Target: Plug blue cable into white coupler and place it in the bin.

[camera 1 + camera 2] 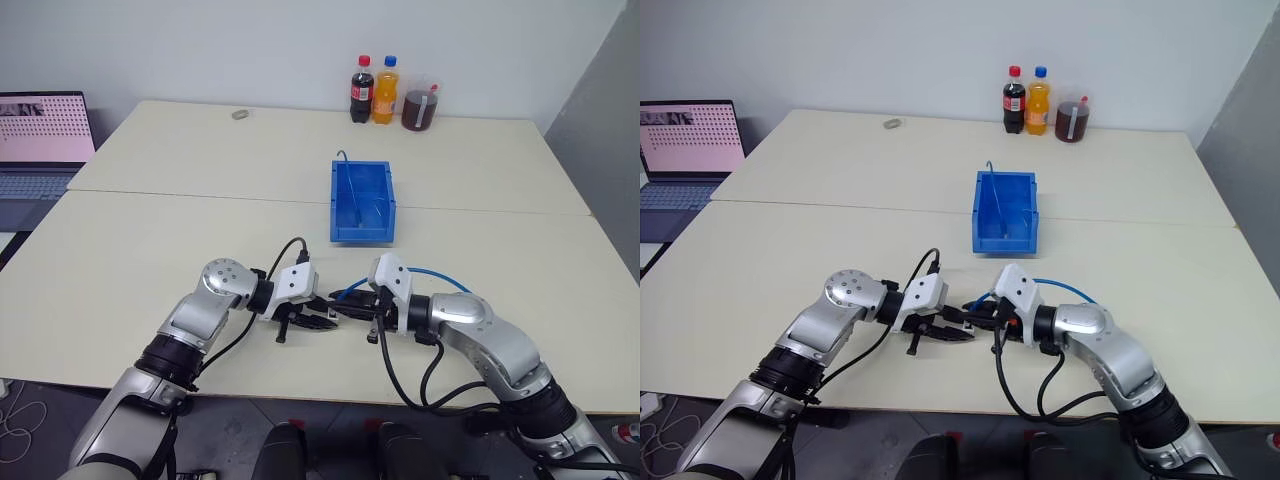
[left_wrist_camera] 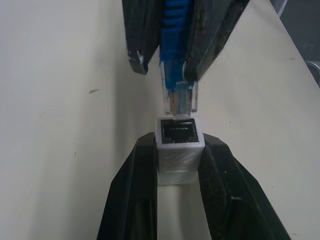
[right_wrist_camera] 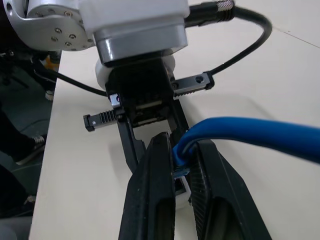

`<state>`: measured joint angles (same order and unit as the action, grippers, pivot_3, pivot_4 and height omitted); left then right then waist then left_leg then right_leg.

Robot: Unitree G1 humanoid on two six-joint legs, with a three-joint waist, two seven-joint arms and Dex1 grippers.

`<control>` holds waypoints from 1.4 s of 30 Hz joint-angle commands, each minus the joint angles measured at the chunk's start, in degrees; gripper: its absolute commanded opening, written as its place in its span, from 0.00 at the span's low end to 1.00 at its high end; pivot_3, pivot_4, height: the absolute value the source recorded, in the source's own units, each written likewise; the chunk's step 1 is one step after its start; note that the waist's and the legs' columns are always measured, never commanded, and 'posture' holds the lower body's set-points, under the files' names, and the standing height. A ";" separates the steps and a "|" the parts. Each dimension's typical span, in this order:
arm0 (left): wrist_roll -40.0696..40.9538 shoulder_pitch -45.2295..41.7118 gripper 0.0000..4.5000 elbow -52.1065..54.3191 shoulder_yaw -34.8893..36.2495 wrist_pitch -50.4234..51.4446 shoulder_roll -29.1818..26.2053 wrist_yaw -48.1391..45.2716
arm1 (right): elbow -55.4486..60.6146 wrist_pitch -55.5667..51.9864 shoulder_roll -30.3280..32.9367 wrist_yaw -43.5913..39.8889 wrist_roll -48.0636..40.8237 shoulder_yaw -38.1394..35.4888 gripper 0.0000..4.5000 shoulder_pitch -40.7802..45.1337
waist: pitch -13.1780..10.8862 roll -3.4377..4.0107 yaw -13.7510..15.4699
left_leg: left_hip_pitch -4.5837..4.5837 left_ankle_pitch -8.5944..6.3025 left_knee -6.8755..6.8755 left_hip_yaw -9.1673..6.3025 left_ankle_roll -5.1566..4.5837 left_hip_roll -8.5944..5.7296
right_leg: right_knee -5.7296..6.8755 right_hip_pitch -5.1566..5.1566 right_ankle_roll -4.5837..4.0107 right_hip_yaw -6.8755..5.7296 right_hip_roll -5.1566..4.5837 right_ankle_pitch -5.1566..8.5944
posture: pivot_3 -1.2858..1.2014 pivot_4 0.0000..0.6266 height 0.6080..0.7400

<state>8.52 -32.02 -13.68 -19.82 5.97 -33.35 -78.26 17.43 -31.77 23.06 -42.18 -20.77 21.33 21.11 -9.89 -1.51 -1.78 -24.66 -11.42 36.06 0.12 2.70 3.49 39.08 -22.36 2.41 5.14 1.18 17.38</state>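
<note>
Blue cable (image 2: 175, 30), clear plug leading, sits pinched in the right hand (image 2: 167, 65) at the top centre of the left wrist view; plug tip is just short of the white coupler (image 2: 180, 145) socket (not yet seated). Coupler is clamped between the left hand (image 2: 180, 160) fingers below it. Both hands meet low over the cream surface (image 1: 150, 250), lower centre. Bin (image 1: 362, 203) stands apart, mid-frame.
</note>
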 commanded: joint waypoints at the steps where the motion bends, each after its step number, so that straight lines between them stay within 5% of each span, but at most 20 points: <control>1: 0.03 0.32 0.18 1.26 0.37 0.45 -0.19 -0.47 | 0.36 2.30 -0.19 -1.06 1.88 0.72 0.03 0.47 | 0.00 0.00 0.00 | 0.00 0.00 0.00 0.00 0.00 0.00 | 0.00 0.00 0.00 0.00 0.00 0.00 | 0.52 0.24 1.00; 29: 0.06 0.40 0.18 0.97 0.96 0.43 0.09 0.81 | -3.13 1.92 -0.71 -3.86 8.36 3.78 0.03 2.17 | 0.02 0.01 0.00 | 0.05 0.00 0.03 0.00 0.00 0.02 | 0.06 0.03 -0.03 0.00 0.03 -0.02 | 0.52 0.24 1.00; 42: -0.02 1.01 0.18 1.39 0.89 0.79 0.34 0.79 | -9.18 -3.29 1.41 -9.38 13.87 12.66 0.03 5.88 | 0.41 0.04 -0.04 | 0.25 0.00 0.03 0.04 0.00 0.04 | 0.17 0.12 -0.02 0.05 0.06 0.00 | 0.52 0.24 1.00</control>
<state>8.42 -31.09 -13.72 -19.21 7.03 -33.55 -77.64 11.93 -32.93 23.64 -49.33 -8.79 28.42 29.09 -9.47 -1.47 -1.83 -24.39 -11.42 36.09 0.17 2.70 3.53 39.24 -22.22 2.39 5.20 1.24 17.38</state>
